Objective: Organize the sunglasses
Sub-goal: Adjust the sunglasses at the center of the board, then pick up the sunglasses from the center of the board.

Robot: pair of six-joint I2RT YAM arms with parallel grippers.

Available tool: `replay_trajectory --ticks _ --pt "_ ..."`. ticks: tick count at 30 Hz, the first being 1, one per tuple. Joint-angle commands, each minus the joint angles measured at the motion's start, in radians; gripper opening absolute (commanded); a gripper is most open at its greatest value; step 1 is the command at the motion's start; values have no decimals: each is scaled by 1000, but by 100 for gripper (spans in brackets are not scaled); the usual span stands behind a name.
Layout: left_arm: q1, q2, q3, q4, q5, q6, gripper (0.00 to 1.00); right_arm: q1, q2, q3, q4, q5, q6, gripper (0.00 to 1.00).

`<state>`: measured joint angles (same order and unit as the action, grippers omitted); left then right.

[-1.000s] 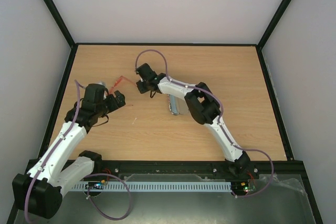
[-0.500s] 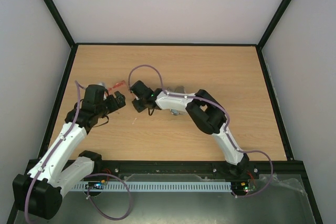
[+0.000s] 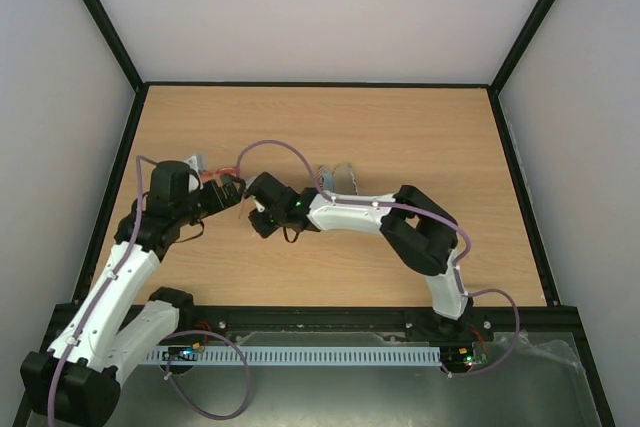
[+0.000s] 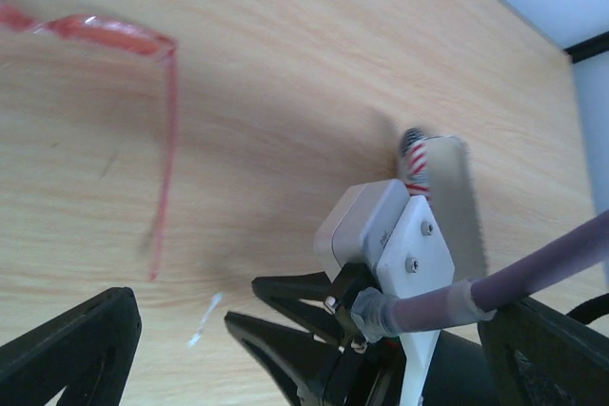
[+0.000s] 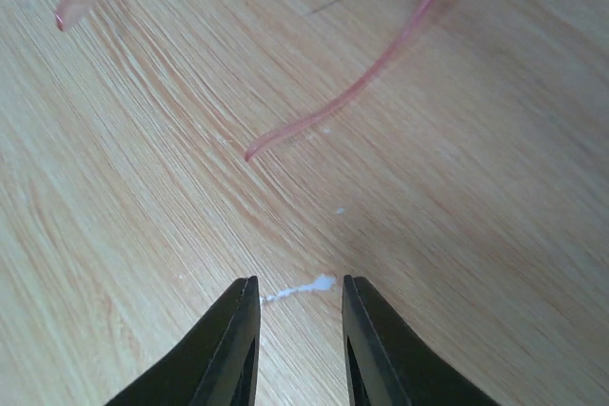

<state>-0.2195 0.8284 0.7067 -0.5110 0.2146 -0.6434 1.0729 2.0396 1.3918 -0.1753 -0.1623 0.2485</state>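
The sunglasses (image 4: 95, 30), slim and translucent red-orange, lie on the wooden table with their thin temple arms unfolded; in the top view only a bit of red (image 3: 212, 176) shows beside the left wrist. My left gripper (image 3: 232, 192) is wide open just near of them, holding nothing. My right gripper (image 5: 298, 292) hovers low over the table right beside it, jaws a little apart with nothing between. Both temple arm tips (image 5: 381, 64) lie just ahead of its fingers (image 5: 238, 339). The left wrist view shows the right gripper's black fingers (image 4: 285, 297) pointing toward the glasses.
The oblong flag-printed case (image 3: 338, 176) lies behind the right forearm, mid-table, and appears in the left wrist view as a grey case (image 4: 452, 197). A small white fleck (image 5: 300, 289) marks the wood under the right jaws. Black frame rails (image 3: 120, 177) edge the table.
The right arm shifted slightly nearer, its gripper staying next to the left one, and its jaws parted slightly. The sunglasses ended up lower and nearer the left gripper.
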Motion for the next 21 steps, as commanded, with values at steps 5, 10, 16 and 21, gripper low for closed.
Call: replay_trajectory --ticks 5,10,16,21 --pt "93 83 -12 82 -53 -42 99 -104 -193 -50 14 -34 54 29" --pt "143 103 34 93 -41 -63 99 -128 -95 104 -90 15 64 42" --pt "256 21 97 47 1 -47 99 -136 49 321 -182 76 152 51" --pt "312 53 122 54 73 -8 99 -133 68 369 -170 3 177 50"
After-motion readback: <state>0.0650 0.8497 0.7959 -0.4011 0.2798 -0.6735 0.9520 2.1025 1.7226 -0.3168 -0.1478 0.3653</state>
